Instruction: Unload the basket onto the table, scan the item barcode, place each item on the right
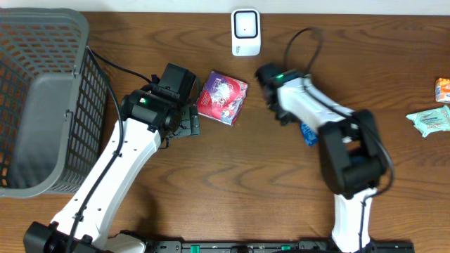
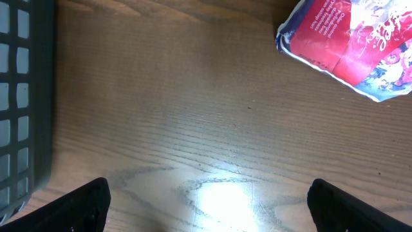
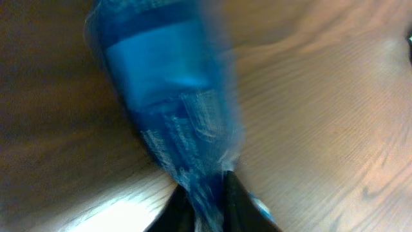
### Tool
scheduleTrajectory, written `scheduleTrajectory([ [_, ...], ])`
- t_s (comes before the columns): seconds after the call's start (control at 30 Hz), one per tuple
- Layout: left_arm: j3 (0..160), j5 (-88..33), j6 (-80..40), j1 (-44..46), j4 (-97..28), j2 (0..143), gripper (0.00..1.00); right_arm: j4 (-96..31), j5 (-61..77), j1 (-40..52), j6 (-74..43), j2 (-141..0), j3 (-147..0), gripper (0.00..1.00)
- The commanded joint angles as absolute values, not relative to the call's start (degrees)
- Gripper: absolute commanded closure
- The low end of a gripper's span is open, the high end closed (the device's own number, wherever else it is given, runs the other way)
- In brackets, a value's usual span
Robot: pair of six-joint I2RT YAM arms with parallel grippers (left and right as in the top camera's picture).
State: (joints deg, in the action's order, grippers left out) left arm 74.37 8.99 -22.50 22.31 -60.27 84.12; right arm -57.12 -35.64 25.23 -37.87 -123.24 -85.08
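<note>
So on my feed the right gripper [image 3: 207, 201] is pinched down on the crimped end of the blue packet [image 3: 170, 96]. The rest of it sticks out away from the jaws over the bench [image 1: 232, 176], and it's blurry in that wrist view. It looks like crinkly, glossy plastic film with white print, long and flattish. From overhead I only catch a sliver of blue poking out under the right arm, a bit right of the bench's middle. The white, rounded-rectangle scanner [image 1: 245, 31] stands at the far edge, well apart from it. My left gripper [image 2: 209, 200] is spread wide with nothing in it, and a shiny red packet [image 2: 351, 48] lies near it, not touching. There's a grey mesh basket [image 1: 77, 28] at the far left corner, and the bench itself is brown woodgrain.
</note>
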Motion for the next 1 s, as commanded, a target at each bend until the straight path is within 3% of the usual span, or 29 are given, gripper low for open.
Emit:
scheduleTrajectory([
  [0.0, 74.5, 9.7, -22.8, 22.5, -60.6, 84.3, 0.02, -57.3, -36.9, 29.1, -39.8, -123.9, -84.6, 0.63],
  [0.07, 74.5, 9.7, -22.8, 22.5, -60.6, 84.3, 0.02, -59.1, -36.1, 30.7, -39.8, -123.3, -86.0, 0.52],
  [0.2, 74.5, 9.7, -22.8, 22.5, -60.6, 84.3, 0.02, -65.4, -34.8, 31.8, -39.8, -122.4, -93.8, 0.07],
  [0.23, 74.5, 9.7, -22.8, 22.5, -60.6, 84.3, 0.02, -67.4, -34.8, 31.4, -39.8, -122.3, -96.5, 0.01],
  [0.37, 74.5, 9.7, -22.8, 22.5, -60.6, 84.3, 0.02, -74.7, -32.5, 27.5, -37.3, -122.2, -108.4, 0.01],
  [0.53, 74.5, 9.7, -22.8, 22.5, -60.6, 84.3, 0.02, -77.0, -19.6, 20.5, -25.2, -122.2, -115.3, 0.01],
  [0.63, 74.5, 9.7, -22.8, 22.5, -60.6, 84.3, 0.02, -77.4, -5.9, 14.9, -15.6, -122.3, -114.8, 0.09],
  [0.77, 74.5, 9.7, -22.8, 22.5, -60.6, 84.3, 0.02, -76.6, 10.6, 7.4, -4.8, -122.3, -111.1, 0.11],
  [0.9, 74.5, 9.7, -22.8, 22.5, -60.6, 84.3, 0.02, -75.0, 27.0, 2.4, 2.6, -122.3, -105.0, 0.04],
  [0.97, 74.5, 9.7, -22.8, 22.5, -60.6, 84.3, 0.02, -73.9, 33.0, 0.6, 6.7, -122.3, -100.6, 0.05],
])
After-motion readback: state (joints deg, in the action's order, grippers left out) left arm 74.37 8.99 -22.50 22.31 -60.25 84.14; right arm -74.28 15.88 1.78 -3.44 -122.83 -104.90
